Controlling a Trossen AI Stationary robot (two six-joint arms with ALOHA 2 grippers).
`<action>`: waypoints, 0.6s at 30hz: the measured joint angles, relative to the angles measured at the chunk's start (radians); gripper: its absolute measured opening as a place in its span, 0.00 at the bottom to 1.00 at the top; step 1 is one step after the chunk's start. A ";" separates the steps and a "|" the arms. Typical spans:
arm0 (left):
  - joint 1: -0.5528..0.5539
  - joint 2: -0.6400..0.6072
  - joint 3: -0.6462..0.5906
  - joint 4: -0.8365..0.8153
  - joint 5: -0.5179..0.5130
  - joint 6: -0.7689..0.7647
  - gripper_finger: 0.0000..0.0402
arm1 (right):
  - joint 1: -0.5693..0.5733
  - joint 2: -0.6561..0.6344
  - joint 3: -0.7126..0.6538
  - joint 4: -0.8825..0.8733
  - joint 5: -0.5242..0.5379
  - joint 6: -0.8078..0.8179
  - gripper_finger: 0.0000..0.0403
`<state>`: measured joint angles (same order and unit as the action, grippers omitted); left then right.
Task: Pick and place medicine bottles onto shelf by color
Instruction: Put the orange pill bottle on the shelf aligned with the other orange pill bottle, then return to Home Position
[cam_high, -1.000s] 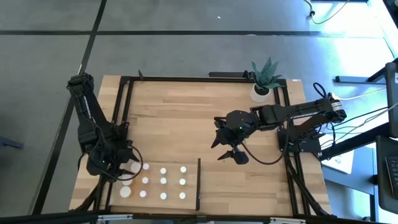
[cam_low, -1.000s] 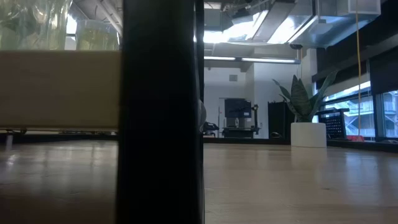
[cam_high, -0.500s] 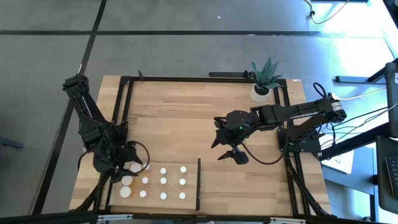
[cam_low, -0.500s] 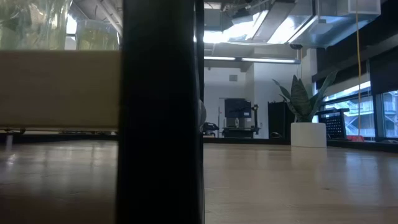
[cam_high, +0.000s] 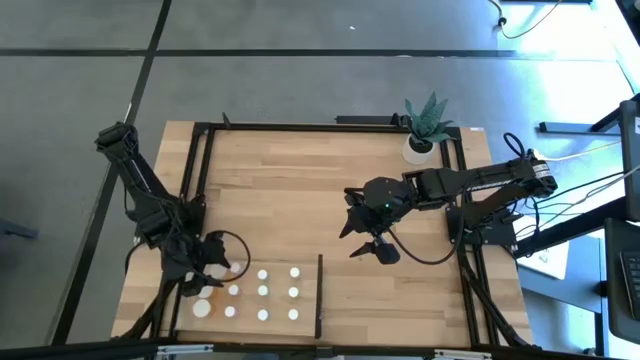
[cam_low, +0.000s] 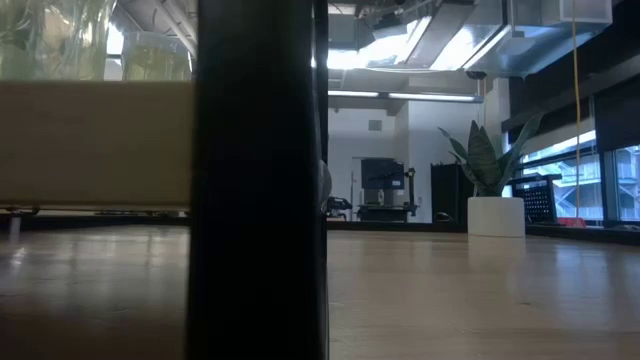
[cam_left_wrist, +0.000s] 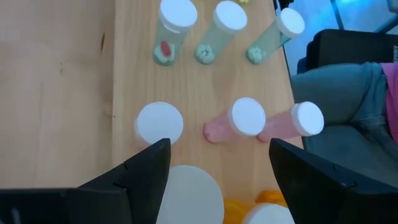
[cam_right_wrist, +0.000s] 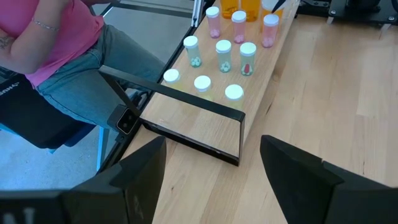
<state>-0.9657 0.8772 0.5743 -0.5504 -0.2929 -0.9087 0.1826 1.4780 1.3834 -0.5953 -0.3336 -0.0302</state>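
Observation:
The shelf (cam_high: 305, 292), a pale wood panel with a black upright strip (cam_high: 319, 296), lies at the table's near edge. Medicine bottles (cam_high: 263, 292) with white caps stand on it in rows. The left wrist view shows green bottles (cam_left_wrist: 227, 22), pink bottles (cam_left_wrist: 249, 118) and one large white cap (cam_left_wrist: 189, 196). My left gripper (cam_high: 207, 270) (cam_left_wrist: 221, 155) hovers open over the shelf's left end. Its fingers stand on either side of the large cap, and I see no touch. My right gripper (cam_high: 358, 238) (cam_right_wrist: 211, 162) hangs open above the table's middle right, holding nothing.
A white pot with a spiky plant (cam_high: 425, 125) stands at the far right corner. Black rails (cam_high: 200, 180) frame the tabletop. A person in a pink top (cam_right_wrist: 50, 37) sits just beyond the table's near edge by the shelf. Bare wood (cam_high: 280, 200) stretches between the arms.
My left gripper has barely moved toward the table's right, staying over the shelf's left end, rolling a little as it went. The bottles and my right arm have kept still.

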 joint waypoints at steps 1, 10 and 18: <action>0.000 0.000 0.000 0.000 0.005 -0.003 0.66 | 0.000 0.000 0.000 0.000 0.000 0.000 0.65; -0.001 0.000 0.000 -0.027 0.021 -0.007 0.66 | 0.000 0.000 0.000 0.000 0.000 -0.001 0.65; -0.002 0.000 0.000 -0.067 0.020 -0.027 0.66 | 0.000 0.000 0.000 0.000 0.000 -0.001 0.65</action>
<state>-0.9672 0.8772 0.5743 -0.6170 -0.2725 -0.9353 0.1829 1.4780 1.3834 -0.5953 -0.3336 -0.0315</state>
